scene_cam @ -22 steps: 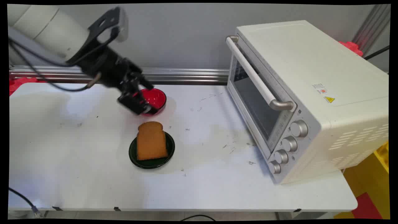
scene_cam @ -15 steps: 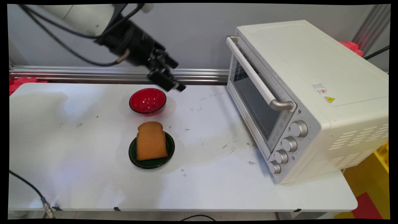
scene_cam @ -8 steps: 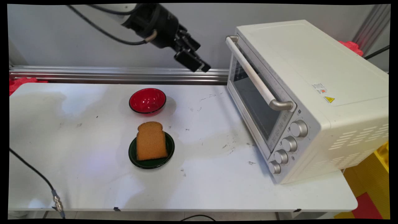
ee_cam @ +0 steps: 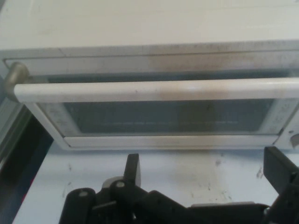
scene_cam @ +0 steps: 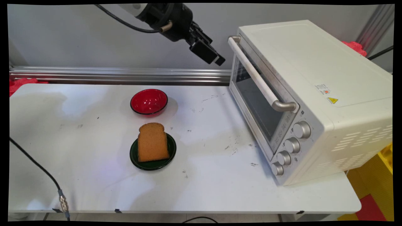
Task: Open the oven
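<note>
Now tool (scene_cam: 211, 54) hangs open, empty, top centre of frame; oven handle (scene_cam: 257, 75) just right of it, bar running crosswise ahead of fingers (ee_cam: 132, 169).

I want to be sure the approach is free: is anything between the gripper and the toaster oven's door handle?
Nothing visible. The gripper, fingers open and empty, hangs in the air left of the toaster oven, facing its door handle across open space. The red bowl and the bread on its green plate sit lower on the table, off that line.
</note>
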`<state>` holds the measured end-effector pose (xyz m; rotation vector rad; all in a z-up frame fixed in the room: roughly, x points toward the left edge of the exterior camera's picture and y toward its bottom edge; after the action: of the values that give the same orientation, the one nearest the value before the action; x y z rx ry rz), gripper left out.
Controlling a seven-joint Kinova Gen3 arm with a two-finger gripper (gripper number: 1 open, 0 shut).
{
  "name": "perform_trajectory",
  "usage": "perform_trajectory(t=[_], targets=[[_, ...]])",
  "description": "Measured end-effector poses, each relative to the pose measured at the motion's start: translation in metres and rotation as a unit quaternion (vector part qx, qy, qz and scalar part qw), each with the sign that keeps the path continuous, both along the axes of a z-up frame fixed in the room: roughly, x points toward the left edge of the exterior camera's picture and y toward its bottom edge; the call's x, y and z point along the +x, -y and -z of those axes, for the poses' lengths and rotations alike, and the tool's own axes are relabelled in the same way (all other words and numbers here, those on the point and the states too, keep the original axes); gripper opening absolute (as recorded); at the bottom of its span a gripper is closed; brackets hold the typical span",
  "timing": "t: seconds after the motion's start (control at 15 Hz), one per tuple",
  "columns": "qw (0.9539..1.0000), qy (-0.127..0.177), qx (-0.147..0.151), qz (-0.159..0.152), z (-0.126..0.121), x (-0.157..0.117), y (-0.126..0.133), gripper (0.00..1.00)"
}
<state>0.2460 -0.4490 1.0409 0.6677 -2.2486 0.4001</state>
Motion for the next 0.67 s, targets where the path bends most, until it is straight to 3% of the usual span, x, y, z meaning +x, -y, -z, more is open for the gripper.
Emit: perform_trajectory(t=[0.47,0.53,0.67], targets=[[0.9996,-0.014,0.025,0.001,-0.004,-0.003,0.009,1.00],[0.9995,-0.016,0.028,0.003,-0.004,-0.004,0.010,0.00],[0.9993,-0.021,0.030,0.004,-0.006,-0.004,0.012,0.00]])
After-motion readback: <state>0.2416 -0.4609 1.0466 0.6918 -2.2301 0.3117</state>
